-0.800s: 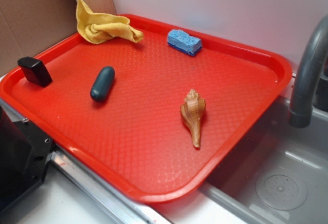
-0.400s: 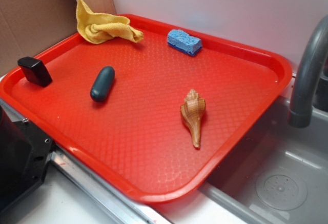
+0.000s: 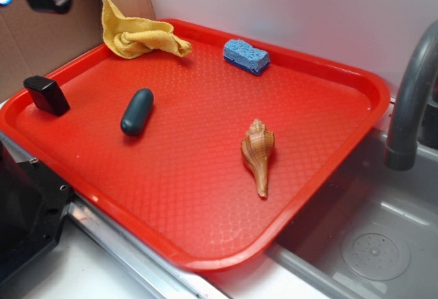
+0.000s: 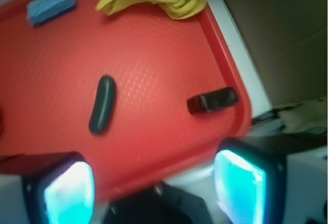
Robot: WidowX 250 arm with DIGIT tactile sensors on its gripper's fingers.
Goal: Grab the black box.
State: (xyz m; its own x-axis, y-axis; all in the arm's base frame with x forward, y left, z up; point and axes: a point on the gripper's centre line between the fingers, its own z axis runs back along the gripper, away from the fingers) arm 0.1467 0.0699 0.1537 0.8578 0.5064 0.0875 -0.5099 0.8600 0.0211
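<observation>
We see the box at the left corner of the tray, beside the capsule. The end effector hangs above it, well apart, its fingers spread wide and holding nothing.

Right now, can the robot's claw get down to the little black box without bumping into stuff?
Probably yes. The gripper is open and above the tray, holding nothing. The black box sits alone near the tray's corner; the dark oval capsule lies apart from it.
</observation>
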